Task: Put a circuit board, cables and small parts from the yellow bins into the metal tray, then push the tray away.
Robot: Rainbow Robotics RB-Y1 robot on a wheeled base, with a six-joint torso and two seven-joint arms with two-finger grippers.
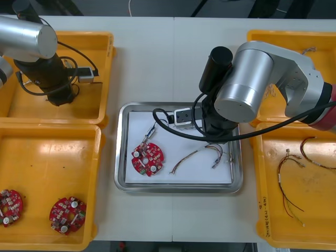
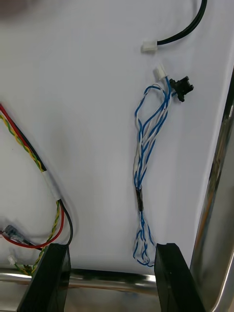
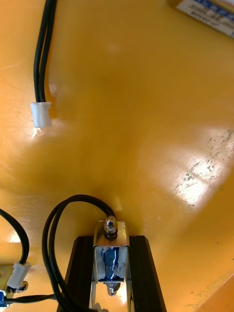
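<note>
Left gripper point(image 3: 111, 240) pinched a small metal part point(image 3: 111, 258) in a yellow bin point(image 3: 146, 122). Right gripper point(image 2: 109, 251) spread over tray point(image 2: 217, 195), blue-white cable point(image 2: 145, 146) end between fingers point(image 2: 168, 273).

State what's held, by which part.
Left end effector, in a yellow bin, grips a small metal part by its sides; right end effector, over the metal tray, holds nothing.

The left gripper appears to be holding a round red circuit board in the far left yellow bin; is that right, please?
Not quite: the left wrist view shows the left gripper shut on a small metal part with a black cable, not a circuit board. It is indeed in the far left yellow bin.
</note>
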